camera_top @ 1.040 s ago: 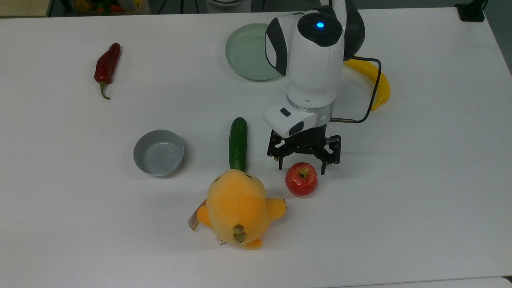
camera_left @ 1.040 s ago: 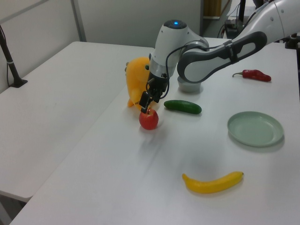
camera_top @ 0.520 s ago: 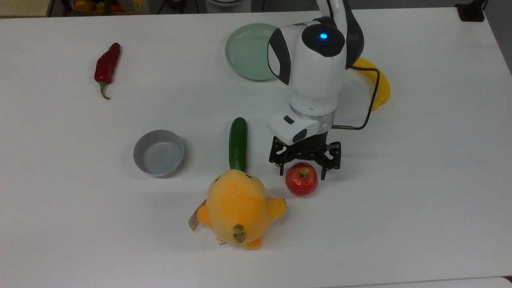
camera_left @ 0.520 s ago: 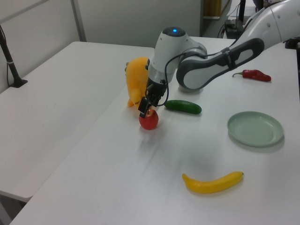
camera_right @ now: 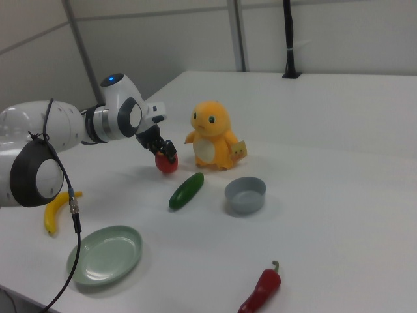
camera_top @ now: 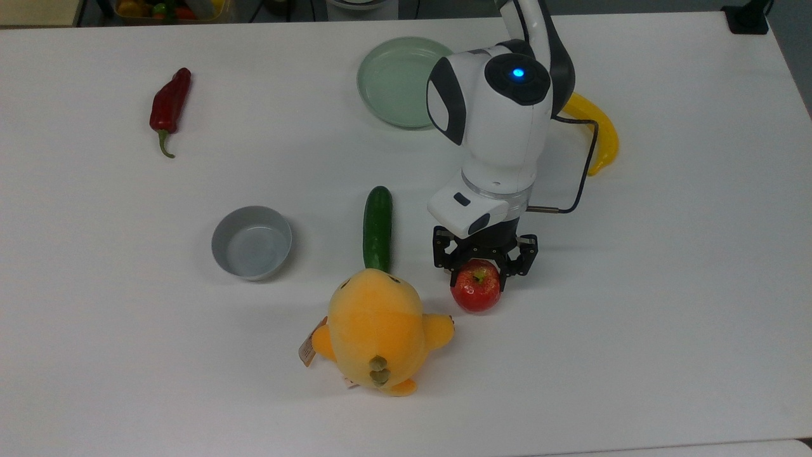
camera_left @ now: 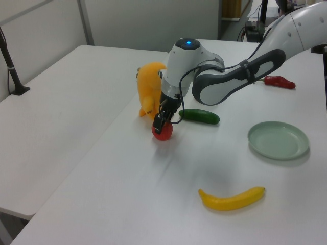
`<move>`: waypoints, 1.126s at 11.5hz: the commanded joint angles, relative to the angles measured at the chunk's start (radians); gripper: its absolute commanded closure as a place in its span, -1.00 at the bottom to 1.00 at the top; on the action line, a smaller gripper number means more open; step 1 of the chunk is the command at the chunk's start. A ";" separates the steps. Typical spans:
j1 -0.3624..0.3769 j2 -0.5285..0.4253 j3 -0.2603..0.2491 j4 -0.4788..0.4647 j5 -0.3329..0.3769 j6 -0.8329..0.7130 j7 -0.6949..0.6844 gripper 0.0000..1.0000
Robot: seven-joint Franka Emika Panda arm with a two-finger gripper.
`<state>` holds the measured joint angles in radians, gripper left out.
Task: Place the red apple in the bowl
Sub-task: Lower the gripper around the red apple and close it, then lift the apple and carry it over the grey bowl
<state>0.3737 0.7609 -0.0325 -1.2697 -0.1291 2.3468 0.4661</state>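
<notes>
The red apple (camera_top: 477, 293) rests on the white table just right of the orange plush in the top view; it also sits low under the arm in the left view (camera_left: 163, 133) and in the right view (camera_right: 167, 163). My gripper (camera_top: 479, 279) has come down over the apple's top, one finger against each side, closing on it. The left view has the gripper (camera_left: 161, 124) right on top of the fruit. The small grey bowl (camera_top: 252, 211) stands empty toward the top view's left, beyond the cucumber, and lies near the plush in the right view (camera_right: 245, 195).
An orange plush toy (camera_top: 377, 330) sits close beside the apple. A green cucumber (camera_top: 377, 228) lies between the apple and the bowl. A pale-green plate (camera_top: 393, 82), a yellow banana (camera_top: 606, 136) and a dark-red chili (camera_top: 170, 105) lie farther off.
The gripper has dropped from just above and behind the apple down onto it, and its fingers have drawn in against the apple's sides. The apple has stayed in place.
</notes>
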 commanded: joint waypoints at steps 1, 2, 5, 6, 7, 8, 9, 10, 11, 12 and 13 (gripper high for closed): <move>0.017 0.006 -0.017 0.013 -0.021 0.016 0.029 0.47; 0.013 -0.012 -0.012 0.009 -0.023 0.015 0.029 0.47; -0.005 -0.125 0.003 -0.052 -0.037 0.012 0.026 0.46; -0.019 -0.171 0.022 -0.078 -0.037 0.002 0.023 0.46; -0.033 -0.223 0.034 -0.117 -0.037 -0.001 0.019 0.46; -0.038 -0.279 0.036 -0.172 -0.037 -0.003 0.008 0.46; -0.048 -0.337 0.037 -0.224 -0.037 -0.024 -0.016 0.46; -0.056 -0.385 0.040 -0.252 -0.034 -0.079 -0.053 0.46; -0.074 -0.431 0.040 -0.272 -0.023 -0.140 -0.111 0.46; -0.094 -0.472 0.040 -0.295 -0.020 -0.196 -0.166 0.46; -0.116 -0.517 0.040 -0.321 -0.018 -0.243 -0.214 0.46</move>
<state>0.3095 0.3841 -0.0090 -1.4659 -0.1435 2.1898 0.3610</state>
